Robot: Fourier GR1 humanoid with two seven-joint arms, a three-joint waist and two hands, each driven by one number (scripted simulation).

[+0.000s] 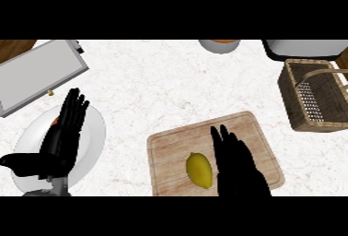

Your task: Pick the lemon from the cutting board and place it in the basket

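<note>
A yellow lemon (198, 169) lies on the wooden cutting board (204, 133) near the counter's front. My right hand (237, 167) is over the board just right of the lemon, fingers straight and pointing away from me, open and holding nothing. A brown wicker basket (315, 120) with a curved handle stands at the right edge, beyond the board. My left hand (60, 138) rests open over a white plate at the left, fingers up.
The white plate (92, 138) lies at the front left with something orange partly hidden under my left hand. A grey tray (37, 76) sits at the back left. A bowl (219, 44) and a dark-rimmed white appliance (302, 48) stand along the back edge.
</note>
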